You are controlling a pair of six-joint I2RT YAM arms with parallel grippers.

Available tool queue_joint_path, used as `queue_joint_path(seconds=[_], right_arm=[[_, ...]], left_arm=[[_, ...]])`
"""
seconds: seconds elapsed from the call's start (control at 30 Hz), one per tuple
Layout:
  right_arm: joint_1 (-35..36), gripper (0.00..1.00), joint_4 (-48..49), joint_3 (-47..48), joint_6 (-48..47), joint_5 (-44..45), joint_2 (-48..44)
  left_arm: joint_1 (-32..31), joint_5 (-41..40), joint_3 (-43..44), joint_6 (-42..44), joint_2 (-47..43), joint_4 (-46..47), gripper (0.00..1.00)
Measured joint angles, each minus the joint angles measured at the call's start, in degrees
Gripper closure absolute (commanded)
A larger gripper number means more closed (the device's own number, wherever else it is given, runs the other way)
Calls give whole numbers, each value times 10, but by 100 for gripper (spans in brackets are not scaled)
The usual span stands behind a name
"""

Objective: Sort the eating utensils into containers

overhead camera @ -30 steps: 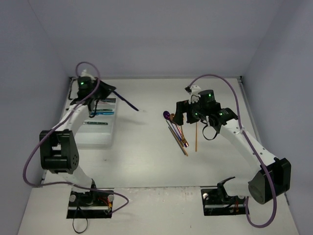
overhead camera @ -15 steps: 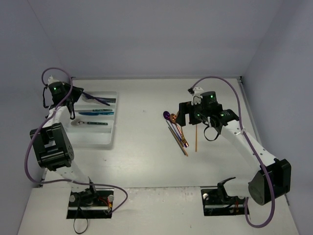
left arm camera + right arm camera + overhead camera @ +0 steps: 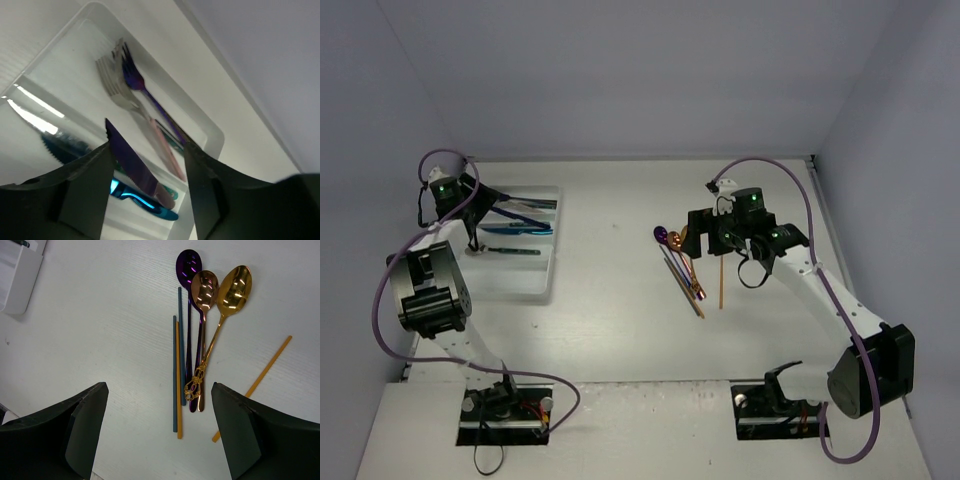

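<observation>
My left gripper hovers open over the white cutlery tray. A purple knife lies slanted between the parted fingers, touching neither pad, above a blue knife. A silver fork and a purple-blue fork rest in the farther compartment. My right gripper stands wide open and empty above a purple spoon, a copper spoon and a gold spoon on the table. In the top view these spoons lie mid-table.
Beside the spoons lie two grey-blue chopsticks and an orange one; another orange chopstick lies apart to the right. A corner of the tray shows at the right wrist view's upper left. Walls enclose the table.
The left arm swung left from the open table to over the tray with the purple knife. Its jaws then opened and let the knife go. The right arm barely moved.
</observation>
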Motion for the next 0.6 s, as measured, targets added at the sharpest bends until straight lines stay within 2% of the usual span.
queue_joint_path(seconds=[0.17,0.4,0.47,0.6], right_arm=[[-2,18,0,-2,0,-1,0],[-2,19,0,-11,2,9,0],[-2,21,0,-13,4,20,0],[-2,32,-2,-18,17,56,0]], left_arm=[[0,-40,-6,61,-26,-39,33],[0,-106,35,160,-39,-141,31],[0,-124,46,182,-44,-166,31],[-4,-150,52,208,-70,-216,31]])
